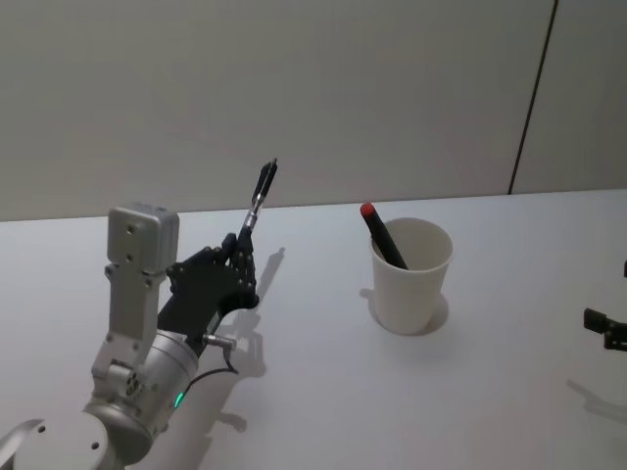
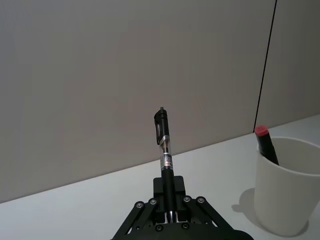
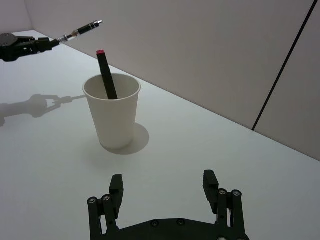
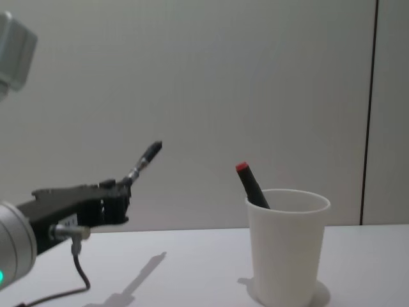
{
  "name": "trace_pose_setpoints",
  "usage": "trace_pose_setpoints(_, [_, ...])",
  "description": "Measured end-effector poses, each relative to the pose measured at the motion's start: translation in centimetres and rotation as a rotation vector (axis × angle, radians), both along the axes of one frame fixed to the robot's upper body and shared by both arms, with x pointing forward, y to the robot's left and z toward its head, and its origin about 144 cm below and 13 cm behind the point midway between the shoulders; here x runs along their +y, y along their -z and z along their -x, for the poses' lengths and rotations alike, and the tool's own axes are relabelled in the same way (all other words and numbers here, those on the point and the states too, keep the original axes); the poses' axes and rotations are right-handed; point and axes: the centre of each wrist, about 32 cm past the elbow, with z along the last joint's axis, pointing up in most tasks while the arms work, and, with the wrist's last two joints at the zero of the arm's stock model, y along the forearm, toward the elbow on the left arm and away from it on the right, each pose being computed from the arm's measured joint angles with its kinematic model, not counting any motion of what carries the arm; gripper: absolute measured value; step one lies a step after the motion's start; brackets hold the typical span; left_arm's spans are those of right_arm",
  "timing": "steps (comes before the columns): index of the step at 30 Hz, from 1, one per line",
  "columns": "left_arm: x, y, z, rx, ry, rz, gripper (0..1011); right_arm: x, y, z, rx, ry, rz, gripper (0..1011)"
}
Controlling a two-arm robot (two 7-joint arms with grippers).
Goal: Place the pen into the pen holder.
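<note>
My left gripper (image 1: 240, 253) is shut on the lower end of a black pen (image 1: 258, 199) with a clear barrel. It holds the pen (image 2: 164, 150) tilted up above the table, well to the left of the pen holder (image 1: 411, 286), a white paper cup standing upright. From the chest view the pen (image 4: 144, 158) points up and toward the pen holder (image 4: 285, 251). My right gripper (image 3: 164, 184) stands open and empty, low over the table to the right of the pen holder (image 3: 115, 116). The right wrist view shows the left gripper (image 3: 24, 45) and the pen (image 3: 80, 31) beyond the cup.
A black marker with a red end (image 1: 383, 236) leans inside the cup, sticking out above its rim. The white table (image 1: 323, 401) runs back to a plain wall. The right gripper (image 1: 607, 330) shows at the table's right edge.
</note>
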Motion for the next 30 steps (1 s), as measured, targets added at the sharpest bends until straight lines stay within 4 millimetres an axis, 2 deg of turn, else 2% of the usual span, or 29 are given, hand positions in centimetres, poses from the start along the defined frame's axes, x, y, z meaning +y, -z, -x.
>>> trace_pose_setpoints(17, [0.3,-1.4,-0.1,-0.073,0.014,0.046,118,0.0,-0.1,-0.1,-0.002,-0.002,-0.005,1002])
trace_pose_setpoints(30, [0.4,-1.7,-0.1,-0.089,0.017,0.056,118,0.7,-1.8,-1.0,-0.036,-0.045,-0.114,1002])
